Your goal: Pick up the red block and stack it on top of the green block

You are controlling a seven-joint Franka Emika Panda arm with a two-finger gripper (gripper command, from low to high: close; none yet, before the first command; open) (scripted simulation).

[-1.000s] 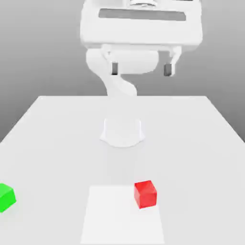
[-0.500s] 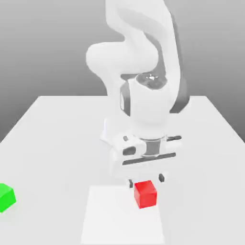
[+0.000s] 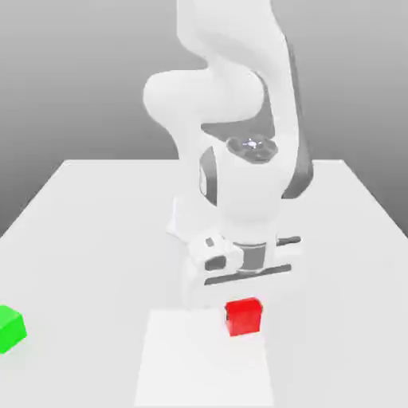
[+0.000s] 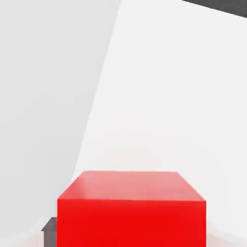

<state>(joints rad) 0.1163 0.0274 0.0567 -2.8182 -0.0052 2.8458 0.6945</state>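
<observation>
The red block (image 3: 243, 316) is held just above the white table near the front, over a paler square patch (image 3: 191, 366). My gripper (image 3: 243, 300) has come straight down over it, and the hand hangs directly above the cube. In the hand view the red block (image 4: 131, 212) lies close between the jaws, with a dark fingertip (image 4: 49, 226) pressed against one of its sides. The gripper is shut on the block. The green block (image 3: 10, 328) rests far off at the exterior view's left edge, apart from the arm.
The white table (image 3: 96, 231) stretches wide around the arm. The arm's round base (image 3: 182, 225) stands behind the red cube at mid-table. Bare surface lies between the two blocks.
The arm came down from high above the table to the red block. Its open fingers straddled the cube half a second ago and have since shut on it.
</observation>
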